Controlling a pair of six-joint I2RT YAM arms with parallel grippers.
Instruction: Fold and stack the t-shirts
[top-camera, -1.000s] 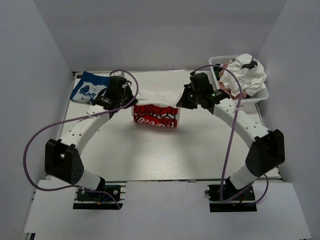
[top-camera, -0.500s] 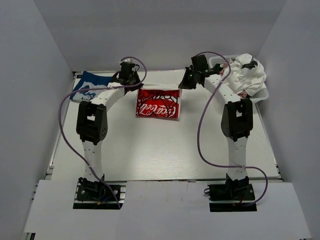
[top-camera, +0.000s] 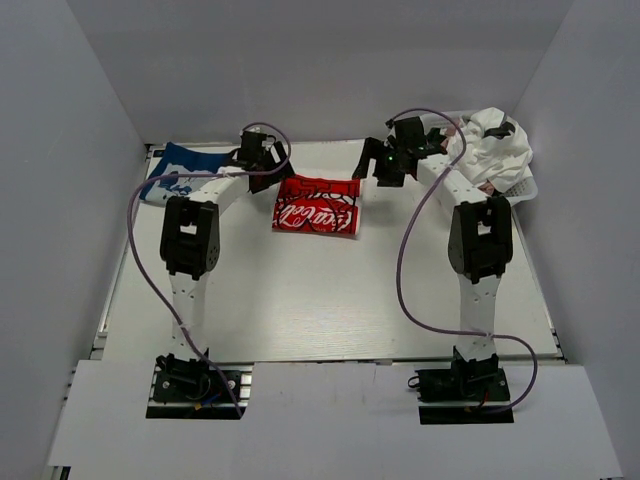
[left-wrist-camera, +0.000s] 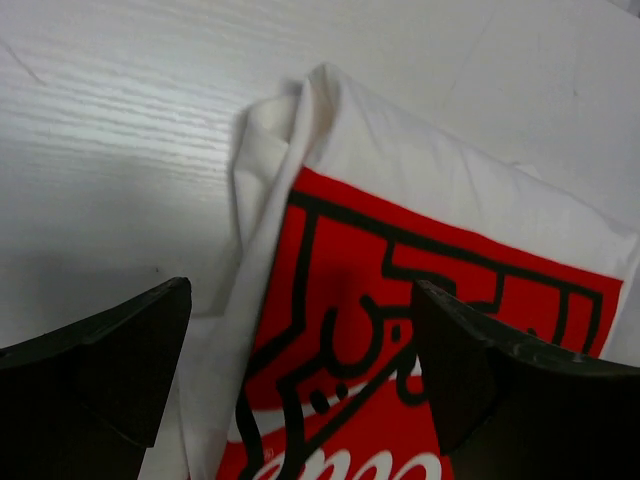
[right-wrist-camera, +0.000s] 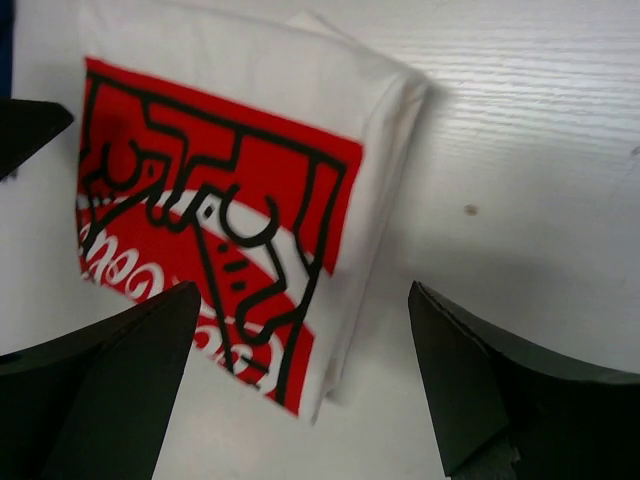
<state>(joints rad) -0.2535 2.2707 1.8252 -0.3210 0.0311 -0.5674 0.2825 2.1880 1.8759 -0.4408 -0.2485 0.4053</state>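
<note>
The white table (top-camera: 330, 300) takes up most of the scene, and both arms reach out to its far side. Between the two sets of fingers lies the white tee with the red logo (top-camera: 317, 205), folded into a flat rectangle with the print facing up. Off to the outside of the right fingers, a heap of tees (top-camera: 495, 145), mostly white with a bit of pink showing, spills over a white mesh basket (top-camera: 527, 190). On the outside of the left fingers, near them, a blue tee (top-camera: 175, 170) with a white graphic lies flat.

The left gripper (top-camera: 264, 157) is spread wide with nothing in it; one corner of the folded tee (left-wrist-camera: 420, 300) sits in the gap. The right gripper (top-camera: 385, 166) is likewise spread and empty, with the opposite corner of the tee (right-wrist-camera: 220, 200) between its fingers (right-wrist-camera: 110, 390).
</note>
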